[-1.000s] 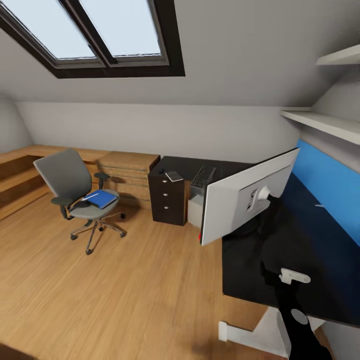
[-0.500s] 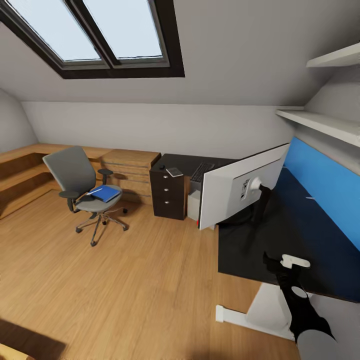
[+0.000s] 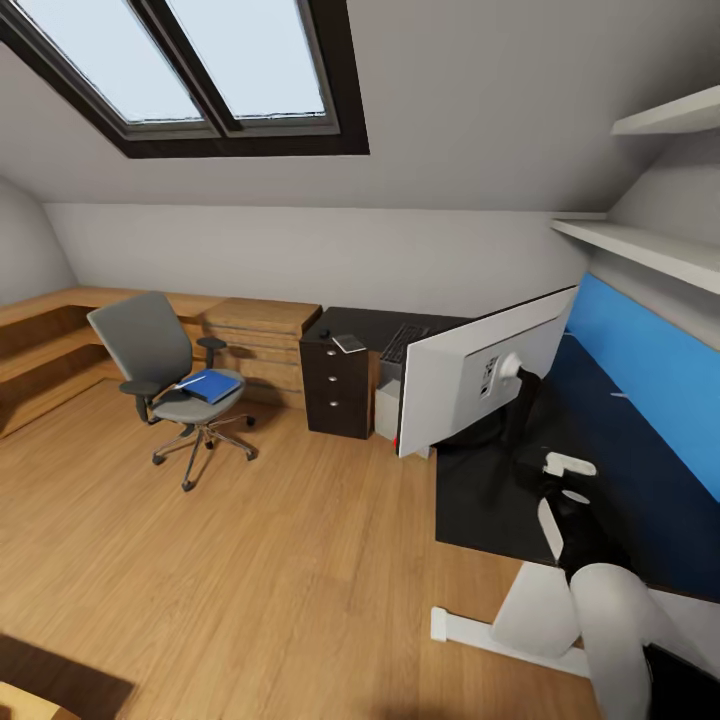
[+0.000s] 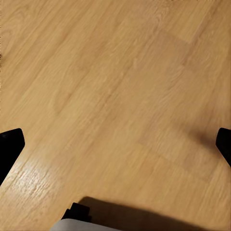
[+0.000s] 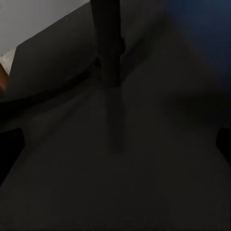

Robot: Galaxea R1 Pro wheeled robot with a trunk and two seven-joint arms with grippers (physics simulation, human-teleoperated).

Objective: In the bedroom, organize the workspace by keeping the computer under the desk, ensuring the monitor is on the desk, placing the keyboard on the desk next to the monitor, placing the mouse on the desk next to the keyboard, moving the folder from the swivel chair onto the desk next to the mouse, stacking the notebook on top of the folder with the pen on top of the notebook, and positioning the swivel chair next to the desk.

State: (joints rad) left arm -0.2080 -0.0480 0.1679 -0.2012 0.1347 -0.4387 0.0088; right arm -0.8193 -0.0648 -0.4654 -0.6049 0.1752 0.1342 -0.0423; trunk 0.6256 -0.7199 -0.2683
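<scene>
Bedroom desk (image 3: 480,500): one monitor (image 3: 470,385)

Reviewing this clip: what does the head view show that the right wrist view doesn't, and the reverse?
Head view alone: the swivel chair with the blue folder on its seat, the drawer unit, the monitor seen from behind, and the wooden floor. Right wrist view alone: a close, dim look at the monitor's thin stand. Both share the black desk top.
</scene>
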